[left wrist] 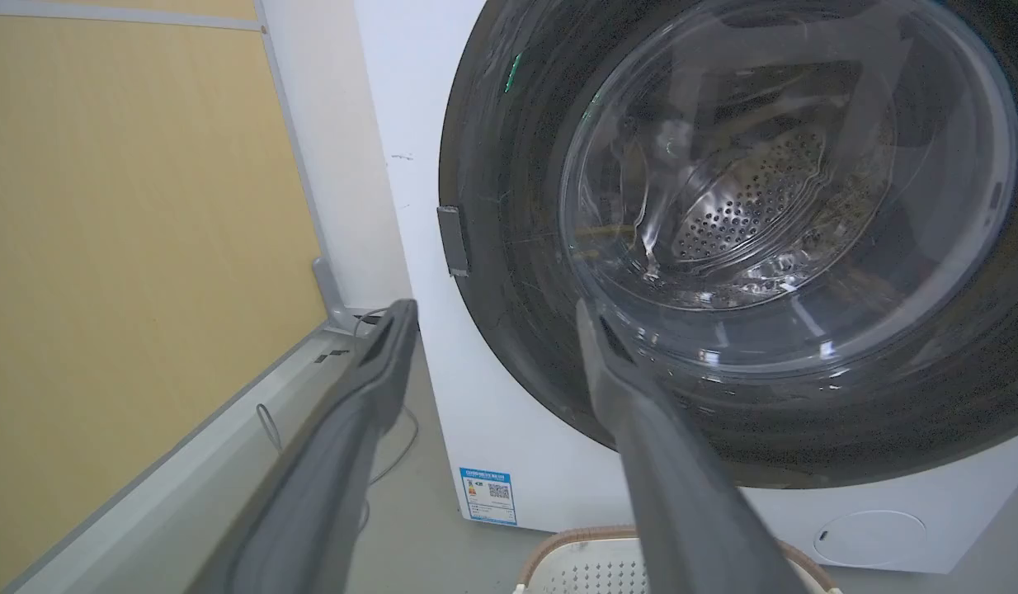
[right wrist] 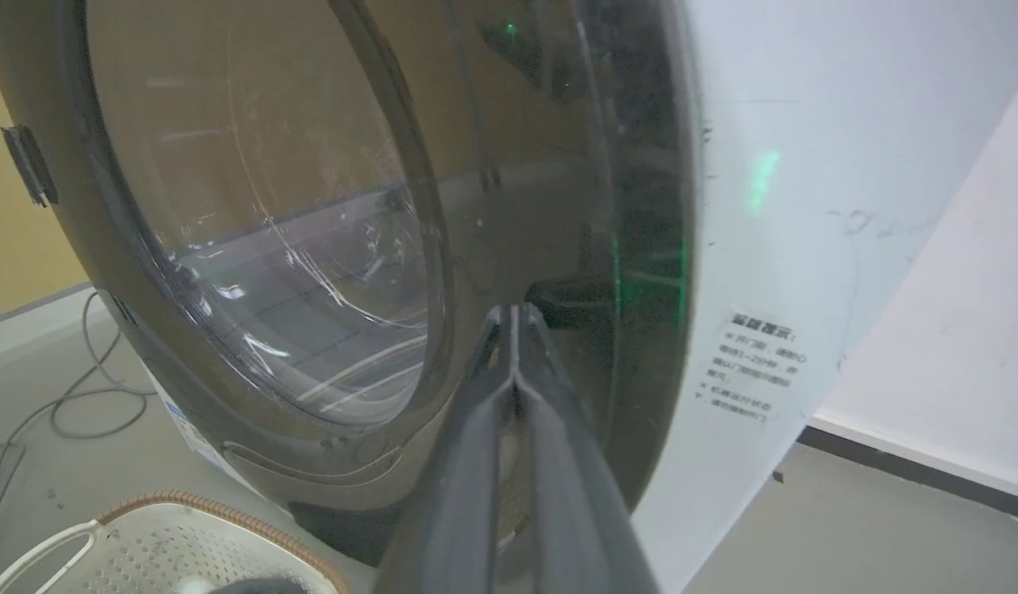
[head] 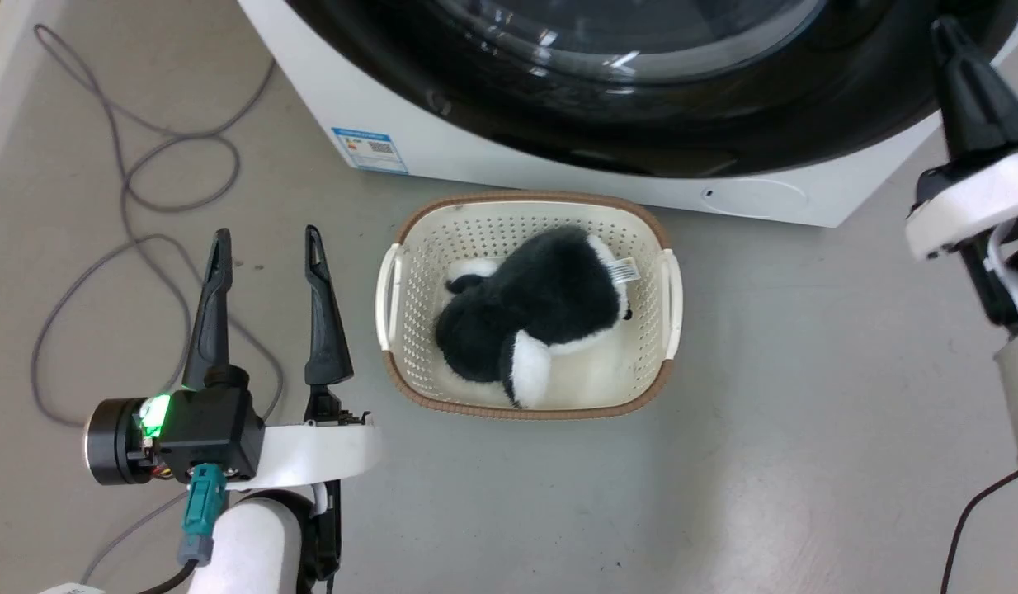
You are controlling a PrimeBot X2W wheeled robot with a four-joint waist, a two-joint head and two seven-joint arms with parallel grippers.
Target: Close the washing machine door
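Before one washing machine door, left hand gapes, right hand is clenched empty.

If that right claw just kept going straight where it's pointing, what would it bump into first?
The washing machine door: the shut right claw points at its glossy black rim, beside the glass window. The claw looks very near it, perhaps touching; depth is unclear.

grey floor, washing machine, cream basket, loose grey cable

Even bright indoor light, glare streaks on the washing machine door, blurred near fingers, wide-angle warping
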